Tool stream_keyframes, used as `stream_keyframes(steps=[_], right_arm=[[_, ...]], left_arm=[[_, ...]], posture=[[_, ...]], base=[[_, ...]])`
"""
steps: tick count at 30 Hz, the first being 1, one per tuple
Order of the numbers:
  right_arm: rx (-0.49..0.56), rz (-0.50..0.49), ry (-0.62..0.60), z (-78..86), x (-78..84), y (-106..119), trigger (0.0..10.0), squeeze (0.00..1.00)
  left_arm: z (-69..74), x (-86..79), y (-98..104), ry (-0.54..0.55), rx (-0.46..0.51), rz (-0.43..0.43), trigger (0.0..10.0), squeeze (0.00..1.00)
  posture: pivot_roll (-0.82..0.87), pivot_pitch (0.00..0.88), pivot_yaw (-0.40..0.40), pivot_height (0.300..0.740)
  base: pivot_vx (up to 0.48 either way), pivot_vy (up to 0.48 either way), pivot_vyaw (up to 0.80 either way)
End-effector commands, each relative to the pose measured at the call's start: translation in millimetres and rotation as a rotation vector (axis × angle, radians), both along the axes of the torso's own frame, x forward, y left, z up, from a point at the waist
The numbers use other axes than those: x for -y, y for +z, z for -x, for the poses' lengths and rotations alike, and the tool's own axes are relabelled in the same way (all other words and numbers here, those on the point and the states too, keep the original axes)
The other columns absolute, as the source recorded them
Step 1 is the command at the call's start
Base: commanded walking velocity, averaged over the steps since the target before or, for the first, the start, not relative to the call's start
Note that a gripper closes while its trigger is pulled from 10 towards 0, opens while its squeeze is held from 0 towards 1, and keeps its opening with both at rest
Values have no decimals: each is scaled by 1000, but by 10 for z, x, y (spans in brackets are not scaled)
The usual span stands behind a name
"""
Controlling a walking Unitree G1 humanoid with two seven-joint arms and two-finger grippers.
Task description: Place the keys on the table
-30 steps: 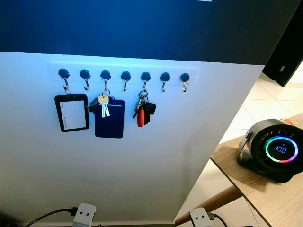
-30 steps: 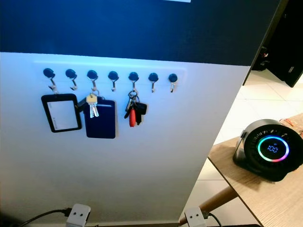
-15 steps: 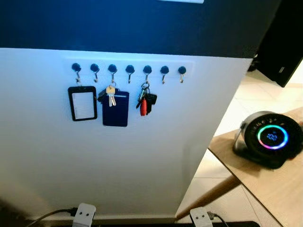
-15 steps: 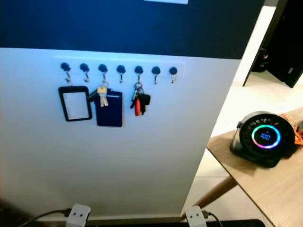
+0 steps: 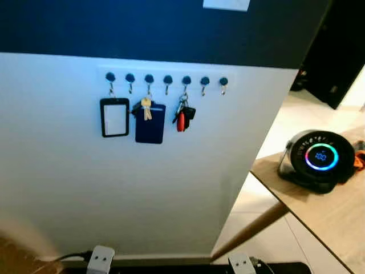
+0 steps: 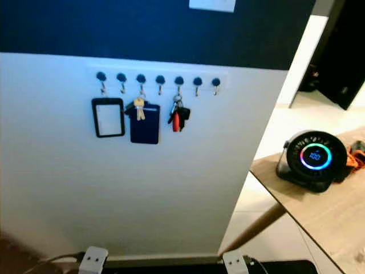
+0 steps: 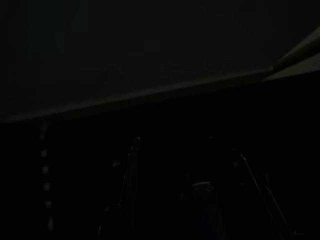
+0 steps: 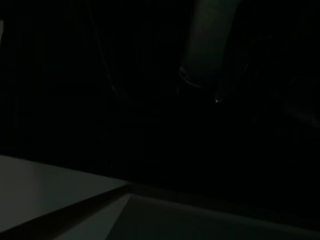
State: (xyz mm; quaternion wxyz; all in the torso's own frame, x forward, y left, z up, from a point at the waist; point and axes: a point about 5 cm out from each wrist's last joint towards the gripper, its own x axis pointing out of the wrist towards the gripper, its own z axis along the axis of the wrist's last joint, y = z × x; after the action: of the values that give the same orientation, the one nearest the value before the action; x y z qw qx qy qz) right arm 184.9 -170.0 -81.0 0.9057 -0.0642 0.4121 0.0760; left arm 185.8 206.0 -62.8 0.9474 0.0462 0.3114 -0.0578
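Note:
A bunch of keys with a red fob and a black fob (image 5: 182, 117) hangs from the fifth hook of a white hook rail (image 5: 166, 80) on the white wall ahead. The wooden table (image 5: 325, 211) juts in from the right, lower than the keys. Both arms hang idle below the picture. Both wrist views are very dark, and my left gripper (image 7: 185, 195) and right gripper (image 8: 165, 85) are no more than faint outlines in them.
A black-framed badge holder (image 5: 114, 117) and a gold key over a dark blue card (image 5: 150, 125) hang left of the keys. A round black device with a glowing ring (image 5: 316, 158) stands on the table, an orange thing (image 5: 358, 161) beside it. Pale tiled floor lies right of the wall.
The whole picture has shifted: the wall, rail and table now look smaller and farther, so the camera has drawn back. Nothing on the hooks has moved.

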Motion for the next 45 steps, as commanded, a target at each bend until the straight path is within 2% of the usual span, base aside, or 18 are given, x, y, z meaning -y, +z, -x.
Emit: stream_keyframes(steps=[1,13,25,34,45], right_arm=[[2,-7,-19,5,10,-1,10000,0],[14,-7,3,-10,-7,9,10000,0],[87,-26,38,-202,-100,114,10000,0],[95,-5,58,-220,-101,124,10000,0],[70,-9,16,-125,-34,76,10000,0]], left_arm=[[22,-32,-5,0,-8,-10,10000,0],[17,-52,6,25,6,-17,10000,0],[30,-47,2,22,10,-24,10000,0],[22,-43,5,22,12,-24,10000,0],[28,-37,3,10,11,-25,10000,0]], posture=[[130,59,-48,740],[132,60,-49,740],[132,56,-54,740],[132,43,-57,740],[131,40,-55,740]], base=[[0,0,0],[0,0,0],[0,0,0],[0,0,726],[0,0,564]])
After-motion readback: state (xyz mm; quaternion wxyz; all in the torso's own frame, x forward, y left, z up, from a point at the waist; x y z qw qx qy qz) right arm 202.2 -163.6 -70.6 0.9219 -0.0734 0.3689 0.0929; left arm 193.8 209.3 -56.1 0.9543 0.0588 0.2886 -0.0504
